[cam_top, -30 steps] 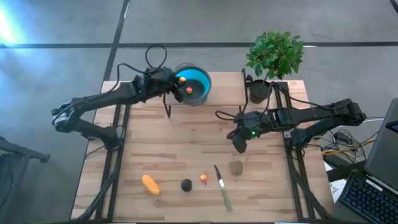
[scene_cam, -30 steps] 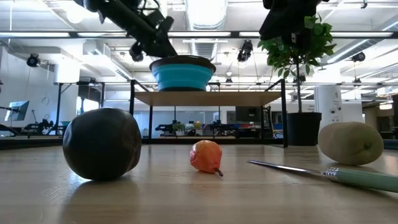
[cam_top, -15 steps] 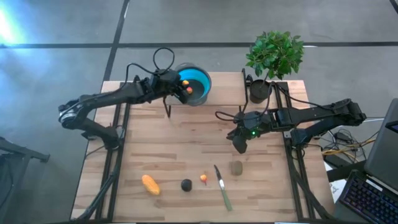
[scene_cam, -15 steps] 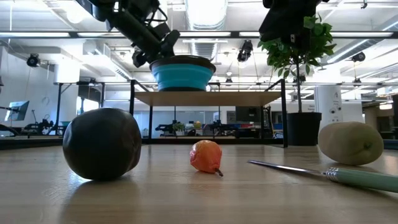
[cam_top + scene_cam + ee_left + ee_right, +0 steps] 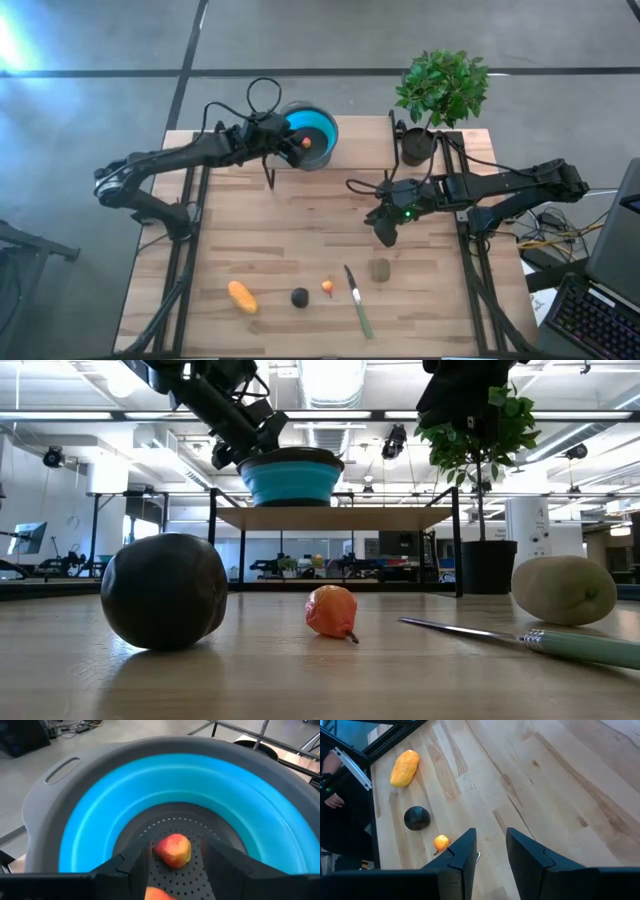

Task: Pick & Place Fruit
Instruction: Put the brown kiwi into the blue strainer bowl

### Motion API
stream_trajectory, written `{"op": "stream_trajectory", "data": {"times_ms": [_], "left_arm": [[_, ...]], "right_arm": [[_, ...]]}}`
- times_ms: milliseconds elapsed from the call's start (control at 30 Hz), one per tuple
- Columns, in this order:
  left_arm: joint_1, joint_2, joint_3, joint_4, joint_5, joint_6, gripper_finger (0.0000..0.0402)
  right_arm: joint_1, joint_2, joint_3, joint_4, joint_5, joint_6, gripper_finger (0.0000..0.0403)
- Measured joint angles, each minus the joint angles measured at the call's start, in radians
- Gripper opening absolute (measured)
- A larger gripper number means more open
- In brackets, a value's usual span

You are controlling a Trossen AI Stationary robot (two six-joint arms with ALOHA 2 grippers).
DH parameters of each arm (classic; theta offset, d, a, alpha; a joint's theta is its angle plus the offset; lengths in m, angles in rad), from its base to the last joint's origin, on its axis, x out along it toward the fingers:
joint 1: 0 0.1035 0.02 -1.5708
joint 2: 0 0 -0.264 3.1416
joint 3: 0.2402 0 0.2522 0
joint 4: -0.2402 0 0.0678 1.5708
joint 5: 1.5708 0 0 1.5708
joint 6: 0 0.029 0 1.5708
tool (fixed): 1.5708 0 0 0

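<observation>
Fruit (image 5: 173, 851) sits between the spread left end effector (image 5: 172, 870) fingers inside the bowl (image 5: 100, 815), a second piece cut off below

Left pincer (image 5: 172, 865) parted; right pincer (image 5: 490, 852) parted, hovering.

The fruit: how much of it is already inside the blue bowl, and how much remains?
Done: two red-yellow fruits lie in the blue bowl. In hand: nothing; the left gripper hangs open over it, the right gripper is open and empty. Left: orange-yellow fruit, black fruit, tiny orange fruit and olive fruit.
</observation>
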Motion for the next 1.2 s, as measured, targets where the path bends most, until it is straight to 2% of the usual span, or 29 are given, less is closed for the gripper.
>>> {"op": "stream_trajectory", "data": {"times_ms": [133,500,733,867,1200], "left_arm": [[0.000,0.000,0.002,-0.001,0.000,0.000,0.0188],[0.000,0.000,0.088,-0.006,-0.001,0.018,0.0191],[-0.007,-0.019,0.178,-0.158,0.031,0.074,0.0191],[-0.030,-0.052,0.204,-0.249,0.032,0.093,0.0191],[-0.096,-0.176,0.200,-0.259,0.001,0.080,0.0190]], "right_arm": [[0.000,0.000,0.000,0.000,0.000,-0.004,0.0101],[0.000,0.000,0.000,0.000,0.001,-0.005,0.0059],[0.004,0.000,0.000,0.000,-0.006,0.008,0.0040],[0.017,0.000,0.000,-0.001,-0.008,0.013,0.0034],[0.034,0.000,0.000,0.000,-0.007,0.033,0.0043]]}}
